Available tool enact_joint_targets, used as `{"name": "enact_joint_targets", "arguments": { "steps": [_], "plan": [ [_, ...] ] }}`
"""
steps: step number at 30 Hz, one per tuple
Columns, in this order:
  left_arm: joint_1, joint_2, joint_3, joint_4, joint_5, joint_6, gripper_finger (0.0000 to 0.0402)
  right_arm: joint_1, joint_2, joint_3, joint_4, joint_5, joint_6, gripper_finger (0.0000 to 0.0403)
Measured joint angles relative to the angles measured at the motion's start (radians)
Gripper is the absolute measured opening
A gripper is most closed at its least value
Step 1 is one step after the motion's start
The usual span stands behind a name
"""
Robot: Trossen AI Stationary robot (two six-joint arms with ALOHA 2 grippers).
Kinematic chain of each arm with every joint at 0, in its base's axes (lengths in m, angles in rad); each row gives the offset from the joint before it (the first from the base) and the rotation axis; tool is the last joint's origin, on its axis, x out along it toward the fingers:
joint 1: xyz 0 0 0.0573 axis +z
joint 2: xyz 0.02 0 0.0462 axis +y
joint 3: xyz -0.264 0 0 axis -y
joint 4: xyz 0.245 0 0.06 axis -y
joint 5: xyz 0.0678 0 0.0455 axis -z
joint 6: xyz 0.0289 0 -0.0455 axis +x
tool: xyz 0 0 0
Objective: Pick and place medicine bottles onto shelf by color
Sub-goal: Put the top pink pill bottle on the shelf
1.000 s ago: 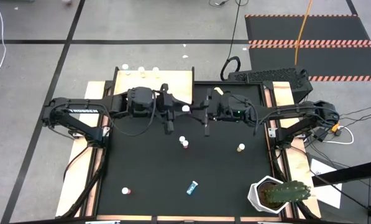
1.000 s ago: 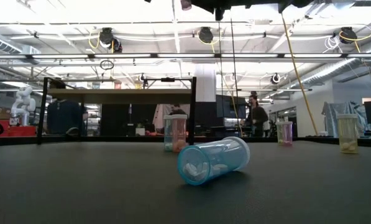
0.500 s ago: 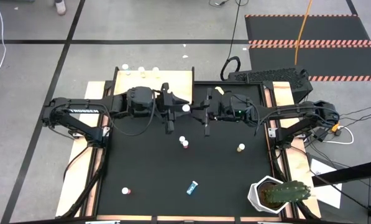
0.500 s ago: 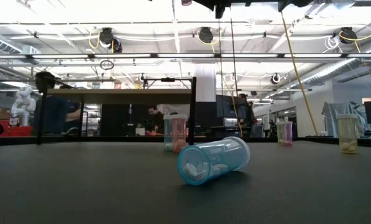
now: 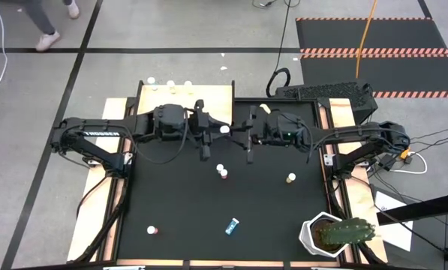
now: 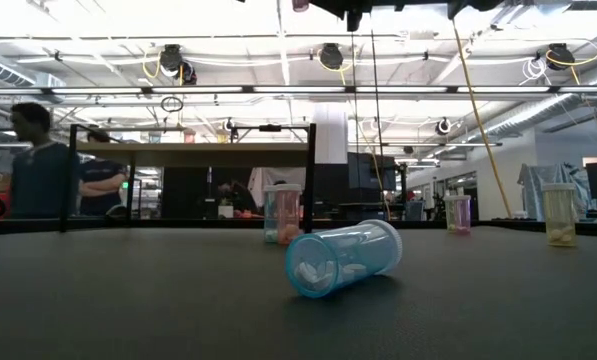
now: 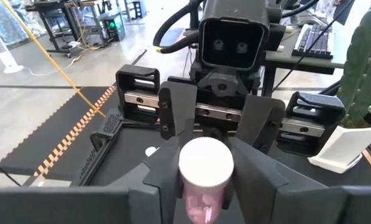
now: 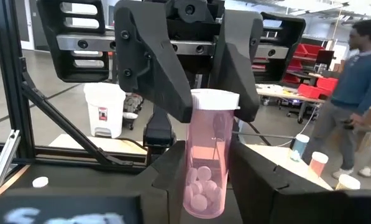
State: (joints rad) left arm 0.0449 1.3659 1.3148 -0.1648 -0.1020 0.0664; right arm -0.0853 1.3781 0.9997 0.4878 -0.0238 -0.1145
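**Grippers, two.** The left gripper [image 5: 211, 133] and the right gripper [image 5: 239, 135] are meeting tip to tip above the far middle of the worktop [image 5: 178, 202]. Both are closing on one pink bottle [image 8: 205, 158]. In the wrist views the left gripper's fingers [image 8: 163, 68] are pressing on either side of its white cap, and the right gripper's fingers are flanking its lower body.

**Medicine bottles, eight counted.**
- One pink, being held between the grippers, clear of the mat.
- Four sitting on the black mat:
  - a red-pink bottle [image 5: 222, 172] standing near the middle;
  - a yellow-tan bottle [image 5: 290, 178] standing to its right;
  - a blue bottle [image 5: 232, 225] lying on its side nearer the front;
  - a second red-pink bottle [image 5: 152, 229] standing at the front left.
- Three white-capped bottles [image 5: 171, 83] standing in a row along the shelf's far edge, body colours not telling from above.

**Shelf, one.** The shelf [image 5: 184, 97] is standing at the far left of the worktop, just behind the left gripper.

**Cactus pot, one.** The white cactus pot [image 5: 314, 234] is sitting at the front right corner.

**People.** One person [image 6: 38, 165] is standing beyond the worktop in the low view, and one person [image 8: 359, 68] is showing in the right wrist view.
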Motion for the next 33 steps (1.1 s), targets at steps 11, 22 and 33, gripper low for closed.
{"name": "enact_joint_targets", "arguments": {
  "steps": [11, 22, 33],
  "plan": [
    [0.1, -0.01, 0.0, 0.003, -0.004, -0.016, 0.0114, -0.039, 0.001, 0.0, -0.101, 0.083, 0.087, 0.0218],
    [0.345, -0.011, 0.0, -0.059, -0.005, 0.053, 0.0126, -0.04, 0.0, 0.0, -0.22, 0.207, 0.133, 0.0258],
    [0.595, 0.126, 0.0, -0.064, 0.17, 0.196, 0.0131, -0.087, 0.0, 0.0, -0.231, 0.238, 0.144, 0.0258]
  ]
}}
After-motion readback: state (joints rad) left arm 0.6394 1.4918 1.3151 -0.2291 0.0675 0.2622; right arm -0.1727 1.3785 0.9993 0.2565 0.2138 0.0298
